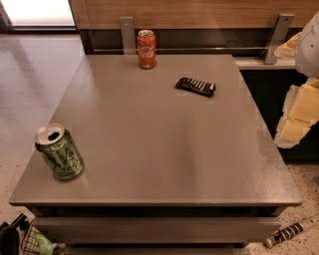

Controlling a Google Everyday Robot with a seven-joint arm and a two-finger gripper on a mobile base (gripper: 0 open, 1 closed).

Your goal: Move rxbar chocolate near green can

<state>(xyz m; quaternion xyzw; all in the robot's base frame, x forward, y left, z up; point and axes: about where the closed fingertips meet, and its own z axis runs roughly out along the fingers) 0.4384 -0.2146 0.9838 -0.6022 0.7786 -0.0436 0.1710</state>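
Lying flat on the surface (164, 149) left of the hand (299, 117) at the view's right edge, the rxbar chocolate (195, 86) points its long axis roughly at that hand, whose open-or-closed state I cannot tell, while the green can (60, 152) stands much farther left.

Wht arm (310, 44), cream hand (298, 117), rt edge

A single camera looks down from above the near edge of the grey table (149, 144), facing its far edge and the wall (199, 12) beyond, close enough that the tabletop fills most of the frame; the gripper (295, 119) hangs at the right margin, beside the table
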